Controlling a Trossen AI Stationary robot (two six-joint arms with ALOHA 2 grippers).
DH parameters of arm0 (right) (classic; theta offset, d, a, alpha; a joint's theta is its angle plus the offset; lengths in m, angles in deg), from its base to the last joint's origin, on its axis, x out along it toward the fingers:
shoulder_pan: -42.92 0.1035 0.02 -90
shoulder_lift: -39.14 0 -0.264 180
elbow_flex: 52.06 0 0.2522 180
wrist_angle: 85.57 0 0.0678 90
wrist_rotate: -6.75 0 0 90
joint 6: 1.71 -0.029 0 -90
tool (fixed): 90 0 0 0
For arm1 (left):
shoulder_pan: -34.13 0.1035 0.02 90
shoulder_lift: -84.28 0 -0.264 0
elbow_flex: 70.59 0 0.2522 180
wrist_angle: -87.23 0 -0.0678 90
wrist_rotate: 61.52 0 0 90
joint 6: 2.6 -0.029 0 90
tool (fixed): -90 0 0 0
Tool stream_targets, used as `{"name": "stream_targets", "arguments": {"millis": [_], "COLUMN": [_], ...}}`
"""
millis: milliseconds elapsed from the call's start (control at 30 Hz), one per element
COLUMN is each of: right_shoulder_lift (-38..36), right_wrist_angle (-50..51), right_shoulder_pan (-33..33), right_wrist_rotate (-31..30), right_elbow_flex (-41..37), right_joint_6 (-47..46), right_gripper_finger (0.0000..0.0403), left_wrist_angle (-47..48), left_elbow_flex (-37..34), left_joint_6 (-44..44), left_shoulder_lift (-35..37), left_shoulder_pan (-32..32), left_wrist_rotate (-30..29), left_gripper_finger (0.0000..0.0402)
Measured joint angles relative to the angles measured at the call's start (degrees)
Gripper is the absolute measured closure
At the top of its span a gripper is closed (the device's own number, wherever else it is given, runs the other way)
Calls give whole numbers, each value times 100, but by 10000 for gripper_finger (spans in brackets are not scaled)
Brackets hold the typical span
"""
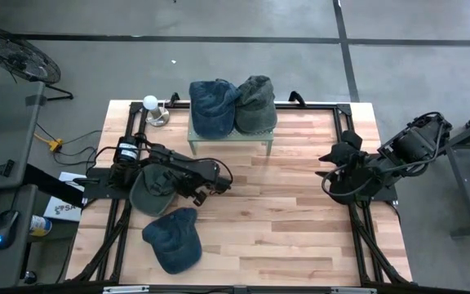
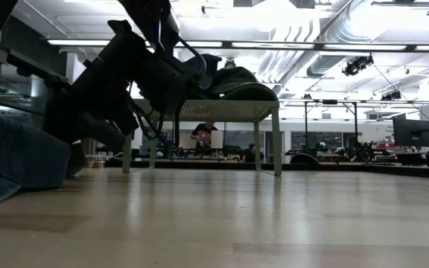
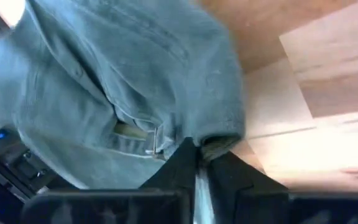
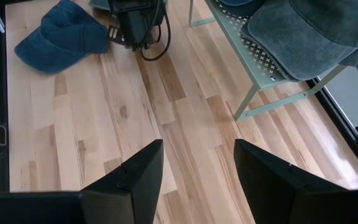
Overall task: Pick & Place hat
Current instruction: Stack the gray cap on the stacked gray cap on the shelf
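Left gripper (image 3: 197, 163) clamped on grey-green hat (image 3: 123, 93) edge, right gripper (image 4: 197, 168) apart over table (image 4: 166, 112)

A white ball on a round metal stand (image 1: 152, 109) sits at the wooden table's (image 1: 284, 212) 11 o'clock corner. A yellow connector (image 1: 54, 144) with its cable lies off the table's edge at 9 o'clock. A black floor fan (image 1: 15, 55) stands beyond, toward 10 o'clock.
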Motion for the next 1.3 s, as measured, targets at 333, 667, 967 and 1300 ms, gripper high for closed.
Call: {"name": "stream_targets", "arguments": {"millis": [333, 667, 967, 1300], "right_shoulder_lift": [0, 0, -2, -4], "right_wrist_angle": [0, -2, -10, -898], "right_shoulder_pan": [0, 0, 0, 0], "right_wrist_rotate": [33, 92, 283, 523], "right_elbow_flex": [-2, -2, -2, -4], "right_joint_6": [47, 197, 266, 791], "right_gripper_finger": [213, 213, 213, 213], "left_wrist_angle": [575, 862, 821, -2105], "left_elbow_flex": [917, 3482, 5916, 5844], "left_joint_6": [-315, -587, -619, -1686], "left_shoulder_lift": [7, 9, 11, 506], "left_shoulder_pan": [-114, -504, -1040, -1497], "left_wrist_rotate": [85, 76, -494, -1701], "left_gripper_finger": [393, 396, 396, 396]}}
